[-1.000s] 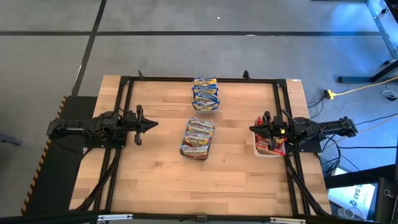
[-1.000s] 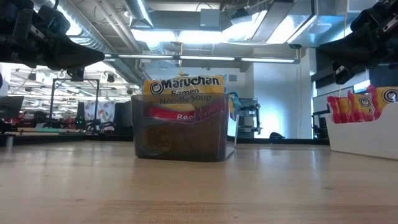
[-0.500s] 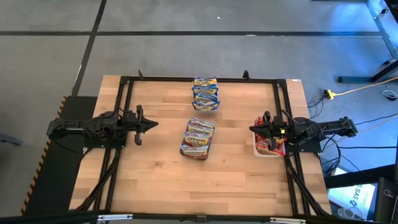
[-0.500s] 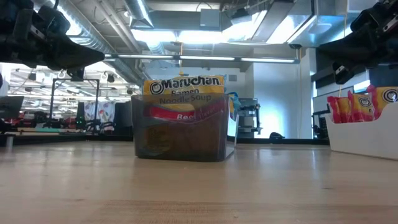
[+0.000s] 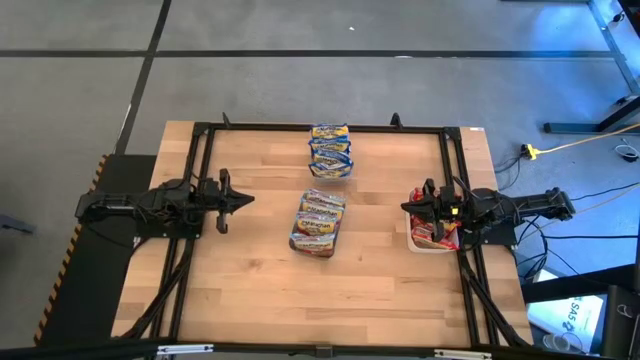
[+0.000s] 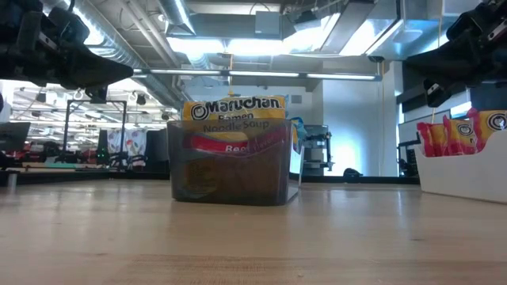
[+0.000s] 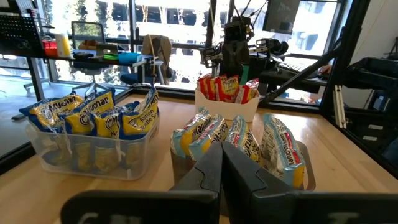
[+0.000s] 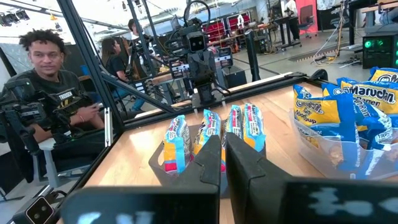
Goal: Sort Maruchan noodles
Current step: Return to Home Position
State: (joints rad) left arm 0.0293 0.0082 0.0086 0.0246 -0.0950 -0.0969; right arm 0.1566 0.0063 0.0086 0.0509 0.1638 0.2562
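Note:
Maruchan noodle packets stand on edge in three containers. Several pale, mixed-label ones fill a dark see-through plastic bin at the table's middle. Yellow-blue ones sit in a clear tub (image 5: 331,150) (image 7: 93,124) (image 8: 348,112) near the far edge. Red ones sit in a white bin (image 5: 430,238) (image 6: 463,162) (image 7: 227,93) at the right. My left gripper (image 5: 243,199) (image 7: 221,152) hovers shut, left of the dark bin. My right gripper (image 5: 405,208) (image 8: 223,144) hovers shut above the white bin's left side.
A black frame (image 5: 320,128) runs along the far edge and down both sides of the wooden table. Bare wood lies between the dark bin and the near edge. People (image 8: 50,81) sit beyond the table's left side.

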